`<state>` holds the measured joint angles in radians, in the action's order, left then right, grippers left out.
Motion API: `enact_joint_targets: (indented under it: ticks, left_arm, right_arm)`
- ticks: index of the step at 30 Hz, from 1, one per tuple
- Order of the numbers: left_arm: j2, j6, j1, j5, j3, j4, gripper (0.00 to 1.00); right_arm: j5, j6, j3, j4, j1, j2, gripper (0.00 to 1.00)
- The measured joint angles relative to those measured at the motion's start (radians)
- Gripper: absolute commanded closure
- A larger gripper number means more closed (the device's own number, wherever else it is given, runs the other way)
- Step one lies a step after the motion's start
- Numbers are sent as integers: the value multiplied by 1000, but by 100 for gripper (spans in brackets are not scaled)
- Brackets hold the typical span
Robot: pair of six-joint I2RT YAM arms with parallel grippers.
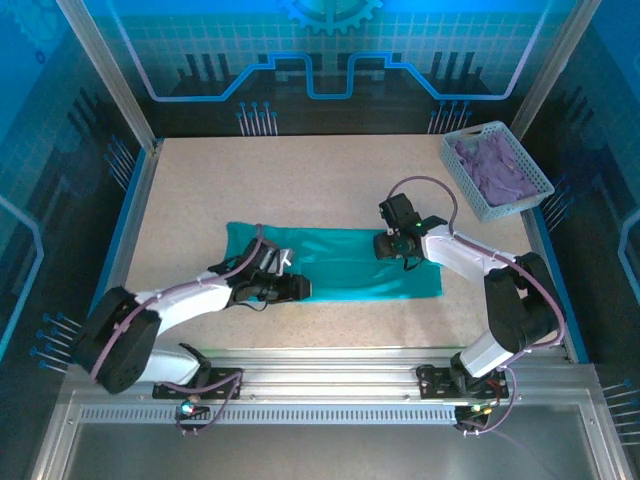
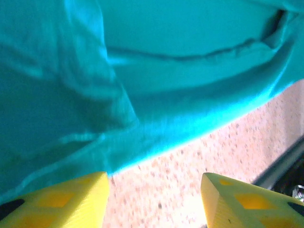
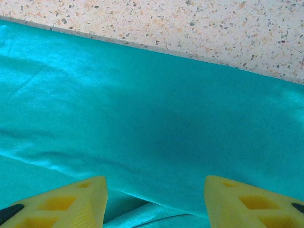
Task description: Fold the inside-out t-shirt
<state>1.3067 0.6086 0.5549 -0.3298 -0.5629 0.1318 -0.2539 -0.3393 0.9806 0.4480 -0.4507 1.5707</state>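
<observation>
Status: inside-out t-shirt (image 1: 350, 265) lies mid-desk (image 1: 300, 180) as a long left-right band, apparently folded lengthwise; crosswise folds not yet done. Left gripper (image 2: 154, 192) at its near edge and right gripper (image 3: 156, 192) over its right part, both apart and empty.

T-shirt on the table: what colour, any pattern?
The t-shirt is plain teal-green, no pattern visible; the right wrist view shows it best.

Speckled beige table (image 1: 330, 180), blue-lit patterned wall panels (image 1: 200, 40) behind; aluminium frame posts (image 1: 108, 70)
</observation>
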Motion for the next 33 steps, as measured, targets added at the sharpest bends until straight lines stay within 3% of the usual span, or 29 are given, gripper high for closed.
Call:
enact_joint_targets:
  ticks: [6,15,20,23,26,29,33]
  left_arm:
    - [-128,-9,-2,68,-18,40,44]
    - [190,-16,-105,114,-71,-81,41]
    - [122,-42,-126,142,-70,-69,36]
    - [18,-58,-210,186,-70,-49,28]
    - [-44,-59,-332,257,-71,-32,12]
    - [-46,-64,-425,332,-71,-7,2]
    - [34,-83,-505,369,-106,24,1]
  right_arm:
    - [2,0,2,0,0,10,43]
    - [3,0,2,8,-7,12,42]
    - [0,5,1,11,-7,-12,42]
    - [7,8,1,11,-7,-14,40]
    - [22,16,1,7,-7,-14,36]
    - [34,32,2,2,-10,-15,25]
    - [53,50,7,-1,-20,-19,21]
